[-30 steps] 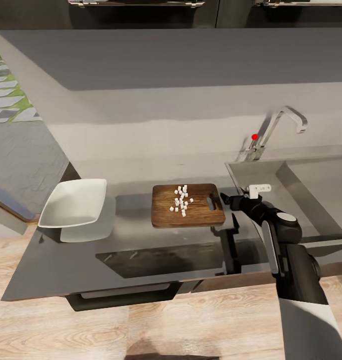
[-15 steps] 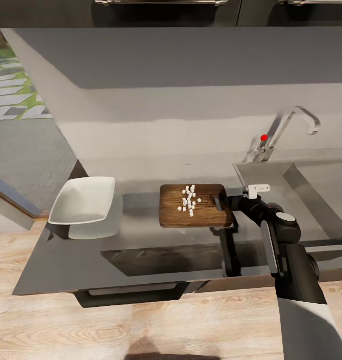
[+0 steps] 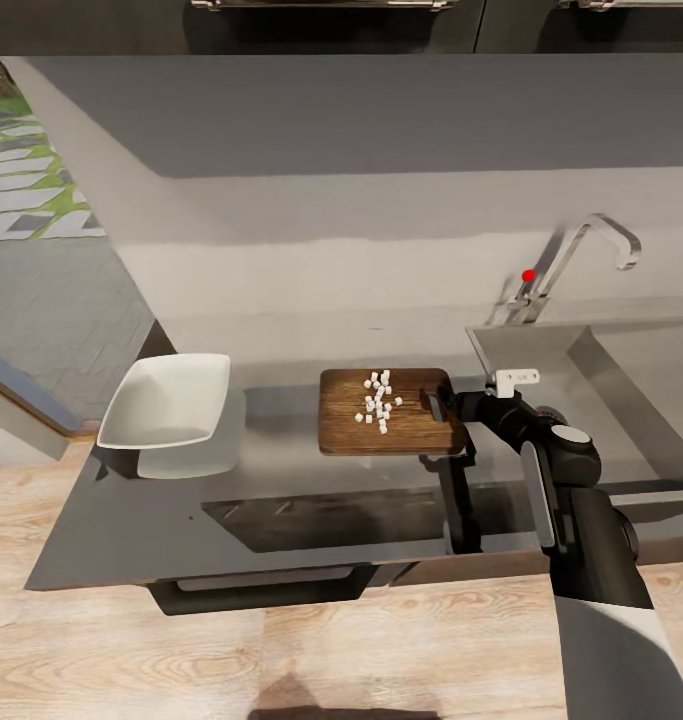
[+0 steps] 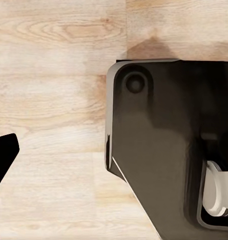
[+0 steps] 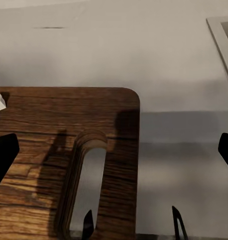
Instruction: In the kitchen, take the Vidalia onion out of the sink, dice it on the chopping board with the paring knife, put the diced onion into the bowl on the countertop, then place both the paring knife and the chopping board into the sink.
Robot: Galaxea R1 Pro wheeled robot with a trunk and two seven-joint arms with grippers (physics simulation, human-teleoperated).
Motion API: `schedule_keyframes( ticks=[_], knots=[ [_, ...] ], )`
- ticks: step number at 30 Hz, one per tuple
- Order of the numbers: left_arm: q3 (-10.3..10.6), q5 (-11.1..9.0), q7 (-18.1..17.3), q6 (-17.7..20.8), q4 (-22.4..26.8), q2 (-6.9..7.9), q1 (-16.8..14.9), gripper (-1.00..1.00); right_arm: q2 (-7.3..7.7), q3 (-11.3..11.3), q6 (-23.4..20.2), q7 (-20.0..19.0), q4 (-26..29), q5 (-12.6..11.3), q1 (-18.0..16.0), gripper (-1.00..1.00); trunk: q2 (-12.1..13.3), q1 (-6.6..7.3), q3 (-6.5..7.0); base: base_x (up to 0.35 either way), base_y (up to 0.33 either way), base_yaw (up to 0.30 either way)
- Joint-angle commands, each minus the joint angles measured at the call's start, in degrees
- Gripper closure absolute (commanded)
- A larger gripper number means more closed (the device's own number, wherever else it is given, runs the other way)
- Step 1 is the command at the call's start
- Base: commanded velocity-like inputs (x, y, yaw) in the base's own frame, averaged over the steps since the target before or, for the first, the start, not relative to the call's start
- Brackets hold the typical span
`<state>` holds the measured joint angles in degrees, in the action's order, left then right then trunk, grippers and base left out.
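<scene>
The onion is already diced: white cubes (image 3: 379, 397) lie on the chopping board (image 3: 391, 428) mid-table, with the white bowl (image 3: 168, 402) well apart near the table's left end. The right pincer (image 3: 443, 402), spread wide and empty, sits at the board's slotted end (image 5: 88, 185). I judge the next move is gripping that end to carry the dice to the bowl.

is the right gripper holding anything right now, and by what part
Nothing is held. The right gripper is open at the handle-slot end of the chopping board, its fingertips spread wide with nothing between them.
</scene>
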<state>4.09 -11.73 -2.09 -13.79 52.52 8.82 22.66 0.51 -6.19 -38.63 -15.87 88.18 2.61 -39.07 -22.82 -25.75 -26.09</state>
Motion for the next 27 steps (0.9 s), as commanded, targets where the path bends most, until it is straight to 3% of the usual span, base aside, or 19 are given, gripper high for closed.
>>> schedule_keyframes(
  ticks=[1,27],
  knots=[
    [0.12,-0.60,-0.20,-0.09,0.04,0.05,0.01,-1.00,-0.02,-0.06,-0.31,-0.40,0.06,0.29,-0.04,-1.00,-0.10,-0.03,-0.08,0.000,0.000,0.000],
    [0.12,-0.60,-0.19,-0.01,0.01,0.05,0.01,-1.00,0.06,-0.31,-0.39,-0.41,0.11,0.29,-0.04,-1.00,-0.10,-0.03,-2.09,0.000,0.000,0.000]
  ],
)
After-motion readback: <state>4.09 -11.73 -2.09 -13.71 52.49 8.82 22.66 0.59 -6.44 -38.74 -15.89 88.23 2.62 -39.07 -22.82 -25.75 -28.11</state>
